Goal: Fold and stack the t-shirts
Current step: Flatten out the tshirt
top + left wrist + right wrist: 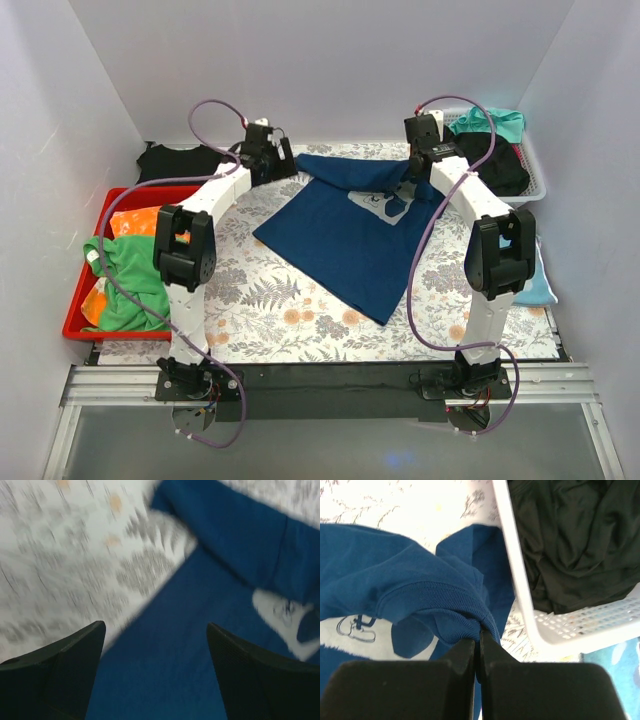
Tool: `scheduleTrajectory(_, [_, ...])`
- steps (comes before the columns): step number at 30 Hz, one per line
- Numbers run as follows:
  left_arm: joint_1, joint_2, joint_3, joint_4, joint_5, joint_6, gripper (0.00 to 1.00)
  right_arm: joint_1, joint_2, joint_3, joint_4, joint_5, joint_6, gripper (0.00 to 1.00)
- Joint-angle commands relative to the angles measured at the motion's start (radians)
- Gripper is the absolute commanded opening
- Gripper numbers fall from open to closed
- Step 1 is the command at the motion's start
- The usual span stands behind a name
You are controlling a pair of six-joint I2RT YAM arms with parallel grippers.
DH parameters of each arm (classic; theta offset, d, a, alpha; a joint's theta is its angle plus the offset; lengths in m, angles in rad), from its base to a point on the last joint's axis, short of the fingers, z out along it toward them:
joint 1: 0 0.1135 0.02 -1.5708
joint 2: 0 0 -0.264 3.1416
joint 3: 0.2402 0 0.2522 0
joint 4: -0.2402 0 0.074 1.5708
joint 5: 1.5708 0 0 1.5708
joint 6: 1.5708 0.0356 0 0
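The navy shirt (345,245) lies spread at the centre of the top view, its collar pinched tight by the right gripper (479,642). The left gripper (155,630) hangs over the shirt's upper-left edge, fingers wide apart and holding nothing.

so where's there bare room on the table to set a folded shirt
Free: the floral table strip between the navy shirt and the near edge. Crowded: red bin at left, white basket and right pincer gripping the shirt at back right.
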Motion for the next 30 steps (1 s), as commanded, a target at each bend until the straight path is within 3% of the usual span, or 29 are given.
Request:
scheduleTrajectory(1, [-0.122,-0.248,-0.188,-0.101,0.096,0.003,0.79,-0.001,0.008,-0.002,-0.040,-0.050,0.066,0.01])
scheduleTrajectory(6, [-0.161,-0.370,-0.435,-0.084,0.161,-0.110,0.76,-0.001,0.002,-0.043,-0.041,-0.081,0.089,0.01])
scheduleTrajectory(11, [-0.161,-0.393,-0.561,-0.018,0.187,-0.160,0.73,0.000,-0.018,-0.085,-0.038,-0.128,0.112,0.01])
scheduleTrajectory(22, [-0.161,-0.287,-0.586,0.026,0.170,-0.172,0.72,-0.001,-0.037,-0.129,-0.035,-0.177,0.126,0.01])
scheduleTrajectory(30, [-0.147,-0.209,-0.525,-0.134,0.018,-0.191,0.71,-0.001,-0.035,-0.138,-0.035,-0.193,0.126,0.01])
